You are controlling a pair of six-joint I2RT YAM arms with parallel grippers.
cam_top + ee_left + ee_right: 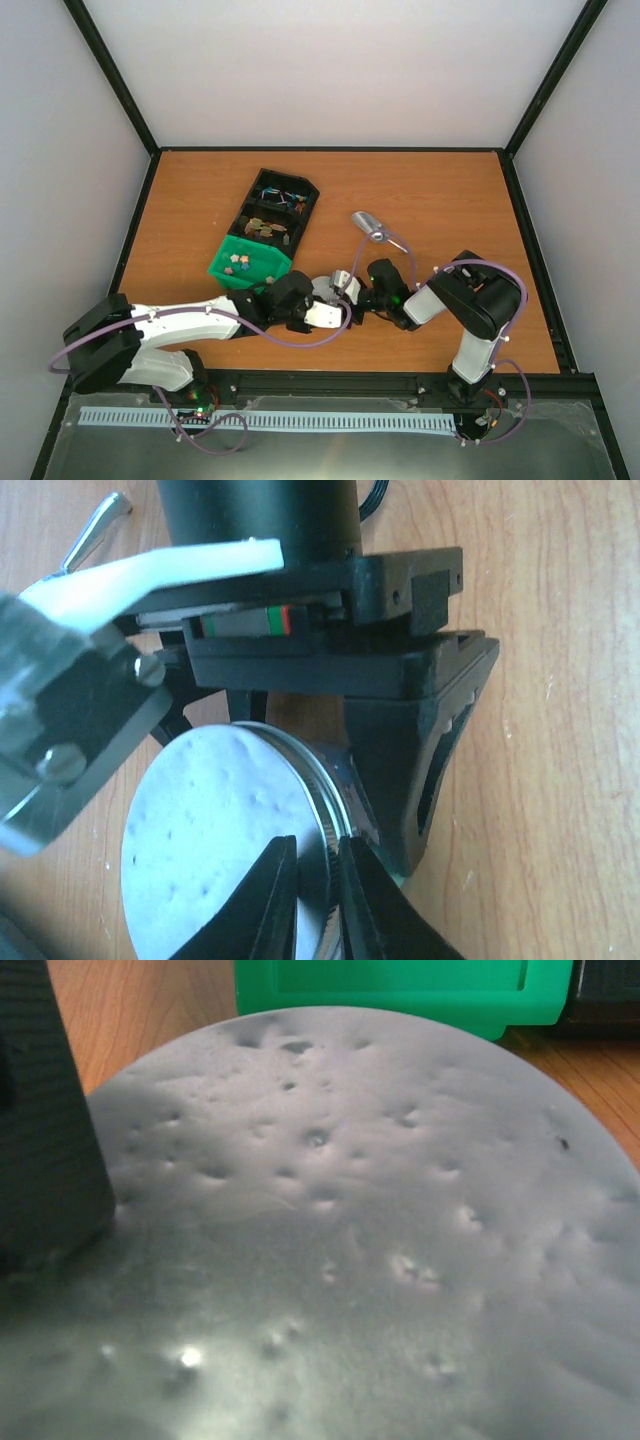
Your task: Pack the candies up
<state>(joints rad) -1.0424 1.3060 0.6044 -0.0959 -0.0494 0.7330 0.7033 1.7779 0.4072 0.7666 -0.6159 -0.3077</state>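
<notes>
Plain white walls (340, 70) enclose a brown wooden table (440, 200) edged in black.

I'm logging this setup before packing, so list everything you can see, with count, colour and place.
candies: a handful, mixed colours, inside the green bin
green bin: one, green, left of centre, at the black tray's near end
black tray: one, black, beyond the bin
brown bits: several, dull brown, tray's near compartment
wire-like tangle: one, multicoloured, tray's far compartment
lid: one, silver with pale liner, between the two hands
silver cylinder: one, lying beyond the right hand
table: one, brown wood
left hand: black, pinching the lid's rim
right hand: black, at the lid; grip unclear
</notes>
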